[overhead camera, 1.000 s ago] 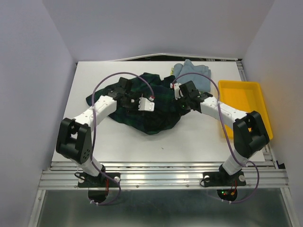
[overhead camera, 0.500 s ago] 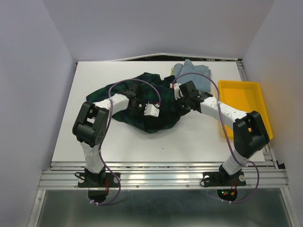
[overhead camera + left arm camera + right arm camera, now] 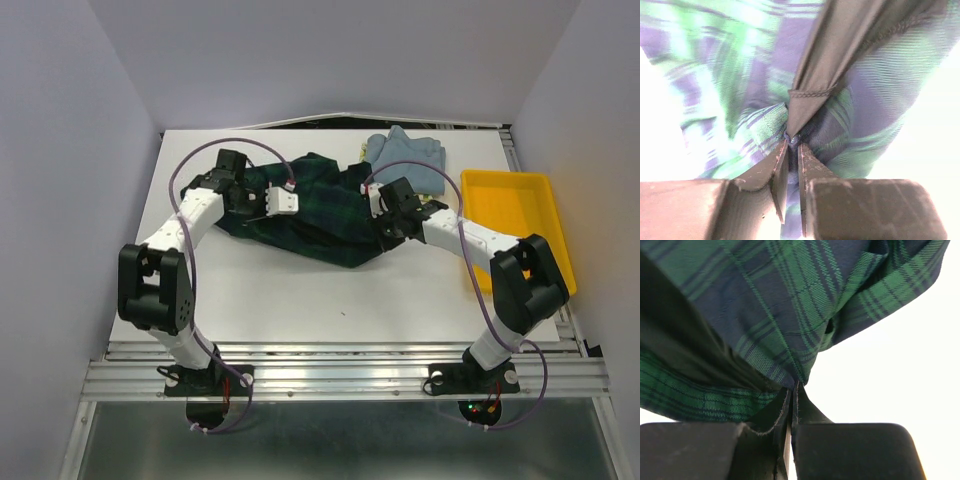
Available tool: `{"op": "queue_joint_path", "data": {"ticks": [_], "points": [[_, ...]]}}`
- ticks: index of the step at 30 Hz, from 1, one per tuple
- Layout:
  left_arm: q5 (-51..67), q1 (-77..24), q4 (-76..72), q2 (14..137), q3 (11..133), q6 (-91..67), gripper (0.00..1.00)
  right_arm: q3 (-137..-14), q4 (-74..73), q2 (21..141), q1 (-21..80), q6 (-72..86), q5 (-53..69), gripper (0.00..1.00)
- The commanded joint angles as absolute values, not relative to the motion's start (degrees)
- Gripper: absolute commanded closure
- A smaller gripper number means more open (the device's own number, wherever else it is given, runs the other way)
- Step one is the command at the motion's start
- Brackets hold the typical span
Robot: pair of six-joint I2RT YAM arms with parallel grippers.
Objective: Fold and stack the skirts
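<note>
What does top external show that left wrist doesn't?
Only top external: the blue-grey skirt at the table's far edge, the yellow tray on the right, and the right gripper at the right end of the plaid skirt. Only left wrist: the left gripper pinching a bunched fold of that skirt, dark lining showing. Both: the plaid skirt itself.

1 plaid skirt (image 3: pixel 320 215), 1 blue-grey skirt (image 3: pixel 405 155), perhaps a 3rd skirt (image 3: pixel 359 150) behind; 1 yellow tray (image 3: pixel 515 215).
</note>
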State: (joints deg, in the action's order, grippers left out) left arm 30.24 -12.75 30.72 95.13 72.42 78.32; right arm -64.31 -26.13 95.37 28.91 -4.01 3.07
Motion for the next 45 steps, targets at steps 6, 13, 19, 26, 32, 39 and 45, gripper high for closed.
{"op": "queue_joint_path", "data": {"ticks": [6,13,19,26,32,39,45], "points": [[35.4,-7.8,34.3,83.3,72.6,74.1,0.75,-65.5,-25.8,94.2,28.7,-4.5,3.9,0.99],[38.9,-4.1,37.0,78.0,71.4,69.5,1.0,-65.4,-25.8,94.6,28.7,-6.1,2.2,0.99],[38.9,6.7,44.6,79.9,74.6,73.5,1.0,-63.7,-25.9,92.3,28.7,-6.9,-1.7,0.99],[37.1,13.4,45.2,77.7,70.1,78.7,1.0,-65.5,-25.4,87.1,26.5,-3.3,5.0,0.94],[38.7,11.9,43.9,74.9,64.8,78.8,1.0,-70.6,-28.6,81.5,26.5,-13.4,17.3,0.27],[39.3,11.4,41.3,78.8,65.9,73.5,1.0,-70.3,-37.0,81.4,26.5,-37.3,25.0,0.01],[39.4,11.4,41.8,82.0,67.9,71.7,1.0,-56.9,-26.1,78.0,27.4,-53.3,31.2,0.0]]}}
